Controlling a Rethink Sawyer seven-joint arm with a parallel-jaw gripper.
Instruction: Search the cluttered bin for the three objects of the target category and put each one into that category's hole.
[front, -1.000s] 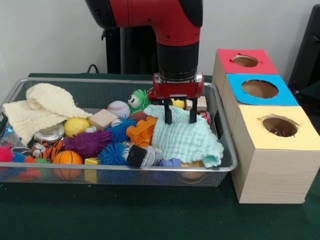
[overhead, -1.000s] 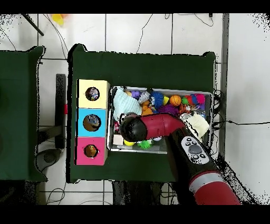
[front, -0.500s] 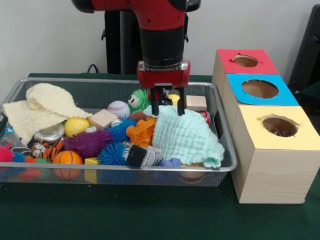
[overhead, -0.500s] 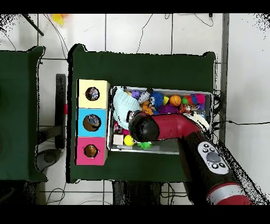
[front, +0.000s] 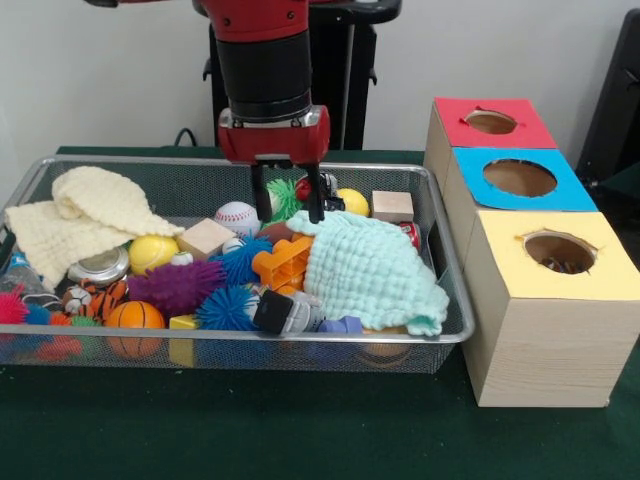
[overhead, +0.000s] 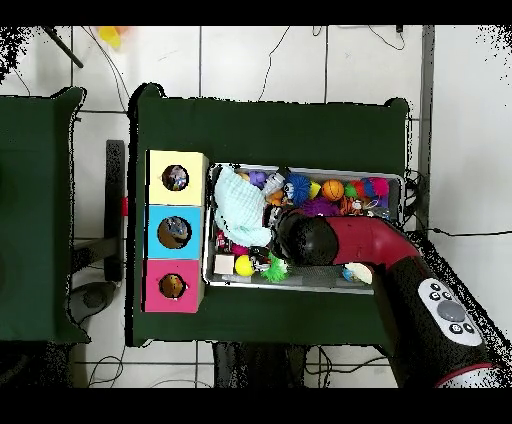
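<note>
My gripper (front: 287, 206) hangs open at the back middle of the wire bin (front: 455, 330), with nothing held between its fingers. Its two black fingers (front: 258, 200) straddle a green spiky ball with eyes (front: 285, 192), just left of the mint cloth (front: 372, 272). Beside the bin stand three boxes with holes: red (front: 533, 130), blue (front: 575, 195) and yellow (front: 610, 268). In the overhead view the arm (overhead: 345, 240) hides the gripper, and the mint cloth (overhead: 240, 205) lies near the yellow box (overhead: 160, 165).
The bin holds a baseball (front: 237, 217), yellow balls (front: 152, 252), wooden blocks (front: 206, 238), an orange brick (front: 283, 262), purple (front: 178, 285) and blue spiky balls (front: 225, 308), a basketball (front: 134, 316), a tin (front: 98, 266) and a cream cloth (front: 85, 215).
The gripper has travelled left in the front view, off the mint cloth to the green spiky ball, staying open. The cloth lies where it was.
</note>
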